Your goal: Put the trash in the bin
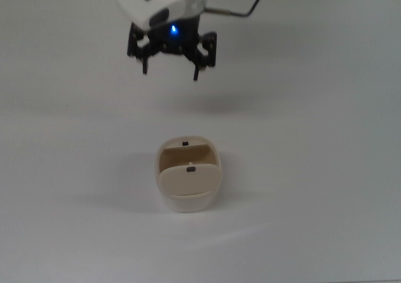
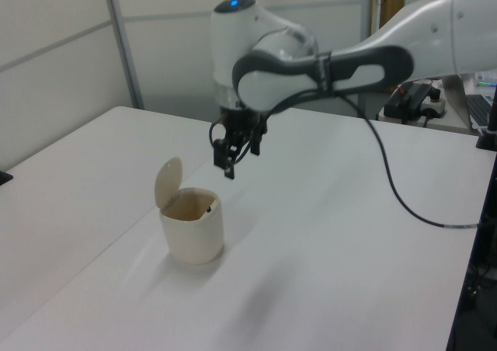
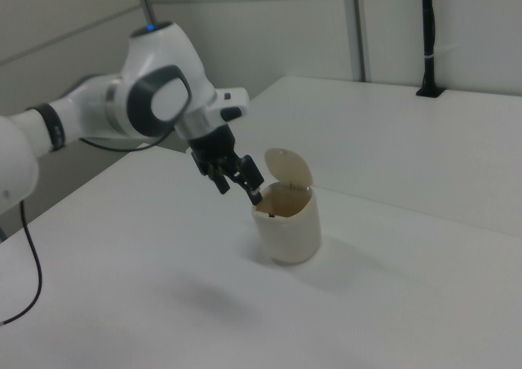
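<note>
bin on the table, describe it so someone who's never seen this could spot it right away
Look at the wide white table; the bin is the only object standing on it, a small cream-beige rounded container. Its flap lid is tipped up, showing a tan inside. The black gripper hangs in the air apart from it, toward the top view's upper edge.
</note>
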Motion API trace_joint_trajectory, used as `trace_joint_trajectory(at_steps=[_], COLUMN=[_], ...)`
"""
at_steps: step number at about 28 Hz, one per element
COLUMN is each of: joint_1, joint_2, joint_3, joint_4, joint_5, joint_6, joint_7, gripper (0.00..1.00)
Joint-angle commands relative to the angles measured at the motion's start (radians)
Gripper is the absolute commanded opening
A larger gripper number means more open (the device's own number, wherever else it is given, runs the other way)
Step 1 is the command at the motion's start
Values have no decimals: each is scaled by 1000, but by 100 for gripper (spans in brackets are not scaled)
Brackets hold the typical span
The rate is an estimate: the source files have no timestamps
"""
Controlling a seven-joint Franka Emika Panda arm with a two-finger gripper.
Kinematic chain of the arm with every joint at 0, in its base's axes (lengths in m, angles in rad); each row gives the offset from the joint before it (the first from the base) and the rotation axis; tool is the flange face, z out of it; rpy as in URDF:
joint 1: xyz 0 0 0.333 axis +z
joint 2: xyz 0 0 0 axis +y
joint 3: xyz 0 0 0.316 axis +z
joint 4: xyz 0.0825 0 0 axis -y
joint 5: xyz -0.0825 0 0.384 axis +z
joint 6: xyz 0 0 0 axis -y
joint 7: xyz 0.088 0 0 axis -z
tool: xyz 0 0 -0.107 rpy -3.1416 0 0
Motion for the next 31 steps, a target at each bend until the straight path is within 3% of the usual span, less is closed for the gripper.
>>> trace_joint_trajectory(at_steps=[1, 13, 17, 22, 31], joint_1=[6, -29, -38, -52, -52], joint_2=[-61, -132, -135, -135, -135], joint_3=[-10, -24, -26, -26, -23], joint_4=[26, 23, 23, 24, 24], joint_5=[-4, 9, 12, 55, 59], joint_6=[-159, -279, -306, -303, -300], joint_7=[-27, -124, -153, -159, -159], gripper=[100, 100, 100, 100, 100])
